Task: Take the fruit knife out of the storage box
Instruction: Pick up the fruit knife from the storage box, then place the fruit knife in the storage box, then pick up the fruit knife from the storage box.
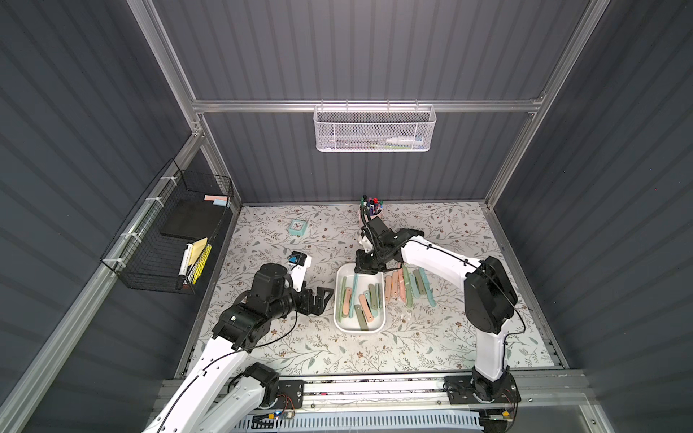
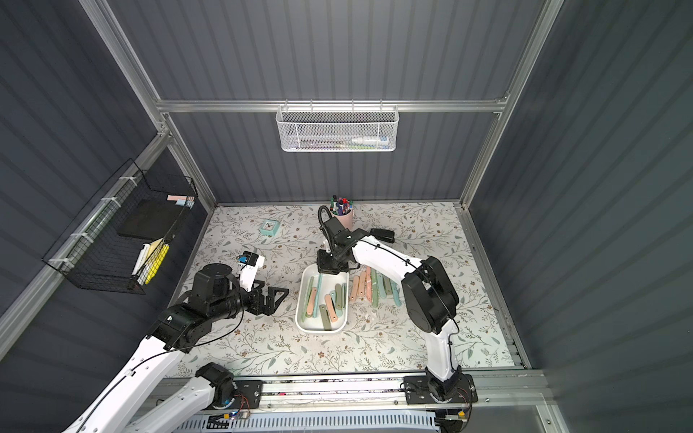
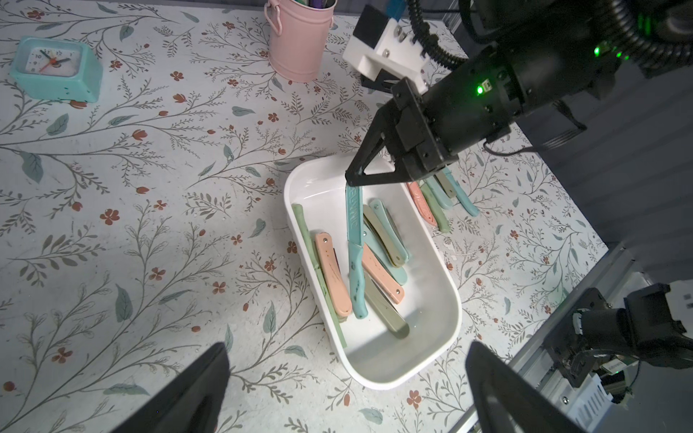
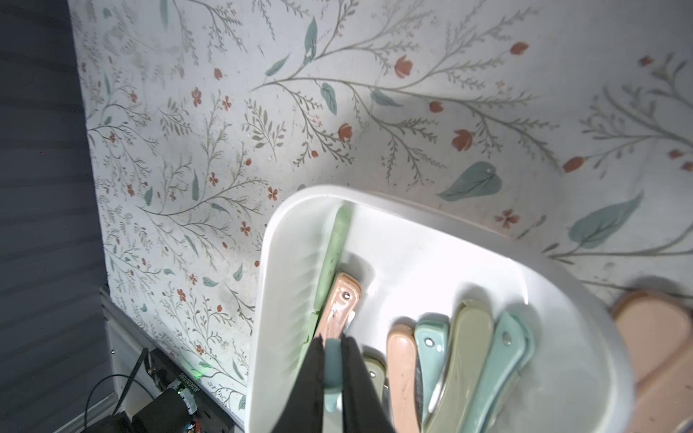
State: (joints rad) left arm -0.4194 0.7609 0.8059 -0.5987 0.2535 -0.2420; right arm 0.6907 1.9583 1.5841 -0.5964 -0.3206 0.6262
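the right arm stands up from its base, folds at the elbow and reaches over the far end of the storage box, wrist pitched down. the left arm is folded low on the box's left side, forearm level and pointing at the box's long wall. two arms, one box.

the right gripper is pinched closed on the blade end of a teal fruit knife. its black fingers squeeze the knife from both sides just inside the box's far end. the left gripper is spread wide with nothing in it, just beside the box and not touching it.

the held knife is inside the box. it runs from the right gripper along the box's length, and its handle end lies across the other knives there. counting it, about eight knives are in the box, in teal, salmon and green shades, but they overlap, so the count is unsure. a row of seven loose knives lies on the floral table just beside the box's right wall.

one pink pen cup and one small teal clock stand beyond the box's far end.
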